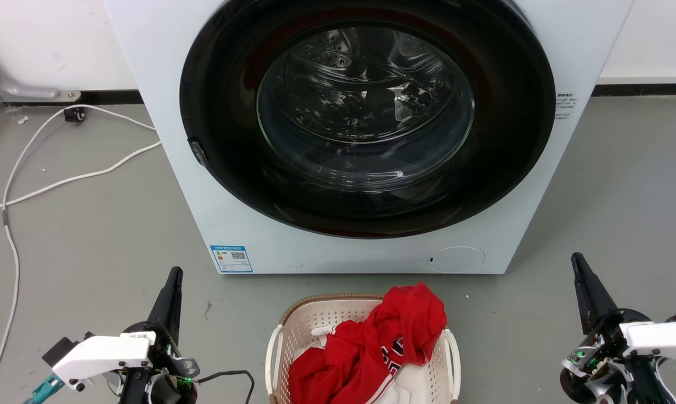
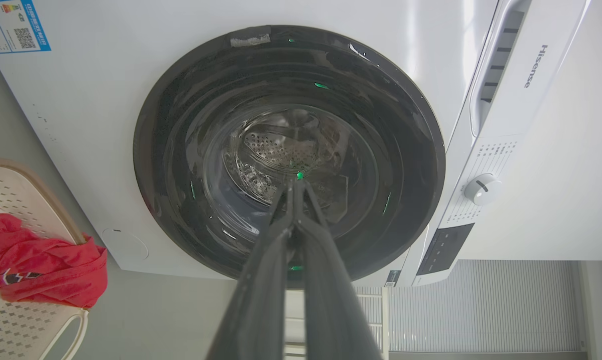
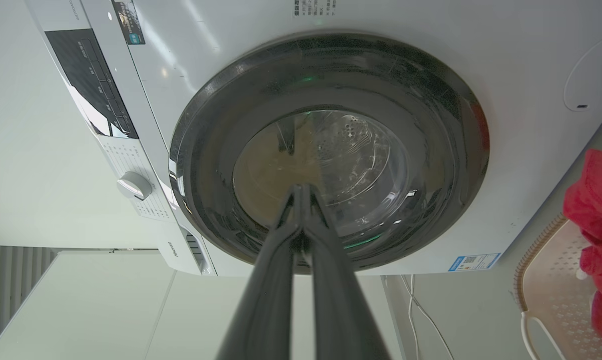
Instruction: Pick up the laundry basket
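The cream laundry basket (image 1: 307,320) with a brown rim and white loop handles sits on the floor at the bottom centre, just in front of the washer, holding red and white clothes (image 1: 371,348). Its corner also shows at the left edge of the left wrist view, basket (image 2: 16,187), and at the right edge of the right wrist view, basket (image 3: 550,285). My left gripper (image 1: 175,273) hangs shut to the basket's left, and my right gripper (image 1: 575,258) hangs shut to its right. Both are clear of the basket and hold nothing.
The white washer (image 1: 214,185) with its dark round door (image 1: 366,118) shut stands right behind the basket. A white cable (image 1: 63,179) trails over the grey floor at the left. Bare floor lies on both sides of the basket.
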Tool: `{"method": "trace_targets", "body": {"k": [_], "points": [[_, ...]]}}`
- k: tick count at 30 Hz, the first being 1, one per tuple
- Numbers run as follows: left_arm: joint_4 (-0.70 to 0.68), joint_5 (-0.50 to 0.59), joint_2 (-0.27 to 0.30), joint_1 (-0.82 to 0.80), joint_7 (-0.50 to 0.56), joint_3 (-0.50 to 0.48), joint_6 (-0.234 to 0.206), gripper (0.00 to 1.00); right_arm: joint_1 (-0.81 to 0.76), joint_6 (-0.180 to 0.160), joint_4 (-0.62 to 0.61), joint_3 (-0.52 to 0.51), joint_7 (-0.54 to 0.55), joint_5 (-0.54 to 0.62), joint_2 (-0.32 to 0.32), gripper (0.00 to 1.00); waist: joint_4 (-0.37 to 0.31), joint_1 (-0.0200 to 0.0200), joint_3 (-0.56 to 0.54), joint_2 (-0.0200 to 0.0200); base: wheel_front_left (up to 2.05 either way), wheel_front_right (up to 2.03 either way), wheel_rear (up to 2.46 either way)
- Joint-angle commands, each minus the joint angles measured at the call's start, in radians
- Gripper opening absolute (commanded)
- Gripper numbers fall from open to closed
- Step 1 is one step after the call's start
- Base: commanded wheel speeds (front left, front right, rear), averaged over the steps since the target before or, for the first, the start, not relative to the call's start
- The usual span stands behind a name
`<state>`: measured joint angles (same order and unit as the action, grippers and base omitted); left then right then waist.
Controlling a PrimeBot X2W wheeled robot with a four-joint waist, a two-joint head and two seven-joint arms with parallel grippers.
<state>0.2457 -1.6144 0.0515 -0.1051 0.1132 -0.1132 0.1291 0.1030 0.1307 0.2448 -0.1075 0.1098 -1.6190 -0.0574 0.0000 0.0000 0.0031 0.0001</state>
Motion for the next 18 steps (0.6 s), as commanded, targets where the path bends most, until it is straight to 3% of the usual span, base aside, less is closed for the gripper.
{"method": "trace_targets", "body": {"k": [1, 18], "points": [[0.001, 0.003, -0.001, -0.008, 0.005, -0.003, 0.004, 0.00, 0.010, 0.000, 0.001, -0.002, 0.002, 0.002, 0.004, 0.00, 0.000, 0.0000, 0.000, -0.0001, 0.00, 0.00, 0.00], [0.001, 0.003, -0.001, -0.008, 0.005, -0.004, 0.004, 0.00, 0.011, 0.000, 0.001, -0.003, 0.004, 0.004, 0.005, 0.00, 0.000, 0.0000, 0.000, -0.0001, 0.00, 0.00, 0.00]]}}
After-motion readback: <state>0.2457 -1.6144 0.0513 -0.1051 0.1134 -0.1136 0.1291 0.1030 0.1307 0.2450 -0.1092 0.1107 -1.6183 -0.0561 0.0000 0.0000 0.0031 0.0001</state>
